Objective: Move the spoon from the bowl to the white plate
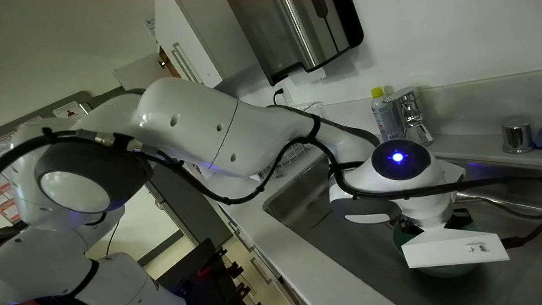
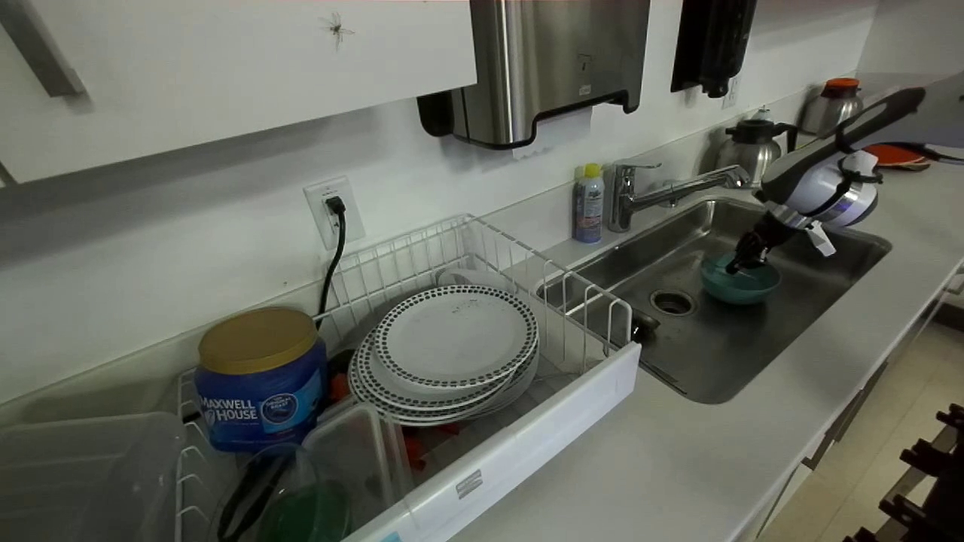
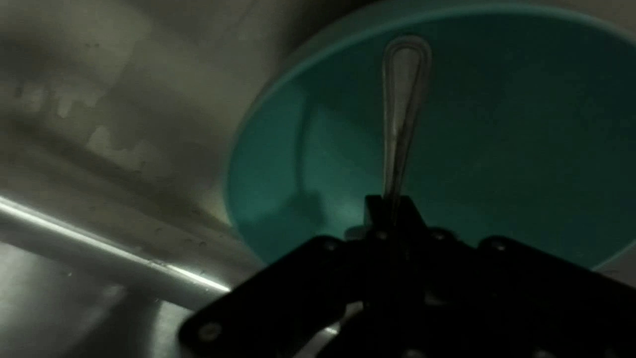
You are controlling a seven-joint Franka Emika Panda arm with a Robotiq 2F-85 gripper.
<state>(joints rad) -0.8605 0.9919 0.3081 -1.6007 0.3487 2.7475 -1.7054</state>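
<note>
The teal-green bowl (image 3: 507,134) fills much of the wrist view. It stands in the sink in both exterior views (image 2: 742,288) (image 1: 449,271), partly covered by the arm in one of them. My gripper (image 3: 390,209) is shut on the spoon (image 3: 405,89); its handle sticks out beyond the fingertips over the bowl's inside and casts a shadow there. The spoon's other end is hidden by the dark fingers. In an exterior view the gripper (image 2: 738,263) reaches down at the bowl's opening. White plates with a dark dotted rim lie stacked; the top white plate (image 2: 456,339) faces up.
The plates lie in a white wire dish rack (image 2: 557,406) beside the sink (image 2: 798,301), with a blue coffee tub (image 2: 260,395) and clear containers. A faucet (image 2: 678,192) and a spray can (image 2: 589,207) stand behind the sink. A towel dispenser (image 2: 557,68) hangs above.
</note>
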